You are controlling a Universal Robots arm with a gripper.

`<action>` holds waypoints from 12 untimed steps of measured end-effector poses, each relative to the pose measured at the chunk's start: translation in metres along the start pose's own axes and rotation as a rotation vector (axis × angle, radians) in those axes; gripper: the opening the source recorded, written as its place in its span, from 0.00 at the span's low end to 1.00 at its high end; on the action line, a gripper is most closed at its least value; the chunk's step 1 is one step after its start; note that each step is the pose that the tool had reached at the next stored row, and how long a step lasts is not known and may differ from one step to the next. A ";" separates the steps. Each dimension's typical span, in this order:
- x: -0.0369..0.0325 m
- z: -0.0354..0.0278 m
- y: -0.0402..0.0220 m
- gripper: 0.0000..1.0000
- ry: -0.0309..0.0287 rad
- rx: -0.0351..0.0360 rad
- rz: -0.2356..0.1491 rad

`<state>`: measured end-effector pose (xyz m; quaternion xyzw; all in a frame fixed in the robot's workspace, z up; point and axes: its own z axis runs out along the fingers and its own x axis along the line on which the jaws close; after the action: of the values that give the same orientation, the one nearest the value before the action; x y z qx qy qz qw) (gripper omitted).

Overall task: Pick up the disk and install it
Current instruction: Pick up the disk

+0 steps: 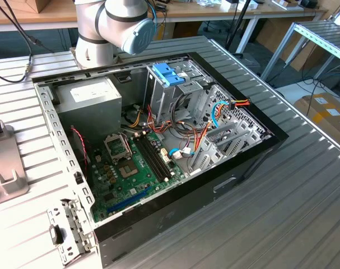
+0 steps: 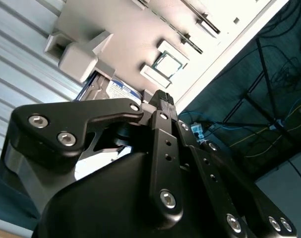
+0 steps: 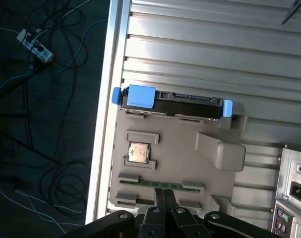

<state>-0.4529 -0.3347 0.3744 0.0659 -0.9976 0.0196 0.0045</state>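
Observation:
The disk (image 3: pixel 172 105) stands on edge in a slot of a grey holder plate (image 3: pixel 185 158), with blue plastic pieces at both of its ends. Its white-and-blue label (image 2: pixel 121 89) peeks out past the black finger links in the second wrist view. My gripper (image 3: pixel 164 198) hovers above the holder plate, over its middle and well apart from it. The fingertips (image 2: pixel 162 96) are pressed together with nothing between them, so the gripper is shut.
The holder plate also carries a processor chip (image 3: pixel 139 152) and a memory stick (image 3: pixel 160 184). The open computer case (image 1: pixel 158 145) lies on the ribbed metal table, with a drive cage with blue handles (image 1: pixel 168 73) and a grey power supply (image 1: pixel 94 101). The table edge (image 3: pixel 108 99) drops to a cabled floor.

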 end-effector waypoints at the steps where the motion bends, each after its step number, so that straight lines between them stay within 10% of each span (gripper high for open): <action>1: 0.0000 0.0000 0.0000 0.11 -0.0005 0.0001 -0.013; 12: 0.0000 0.0000 0.0000 0.11 -0.0043 0.0013 -0.110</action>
<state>-0.4529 -0.3348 0.3744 0.1208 -0.9925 0.0198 0.0034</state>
